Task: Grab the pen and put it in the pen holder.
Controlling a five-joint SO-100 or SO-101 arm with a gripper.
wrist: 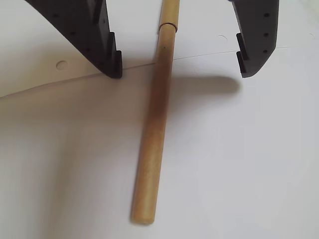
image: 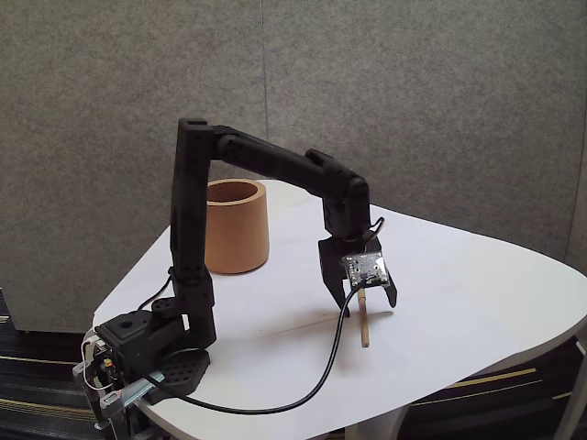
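Right beneath my wrist, the thin tan wooden pen (wrist: 155, 114) lies flat on the white table (wrist: 259, 164), running lengthwise between my two black fingers. My gripper (wrist: 179, 72) is spread wide, one fingertip (wrist: 113, 62) on each side of the shaft and neither touching it, so I judge I am straddling it to close across its narrow width. Farther off in the fixed view, the wide tan-brown cylindrical pen holder (image: 236, 227) stands upright behind my arm, well apart, its mouth open for the drop.

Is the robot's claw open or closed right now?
Open. The gripper has a finger on each side of the pen, neither touching it.
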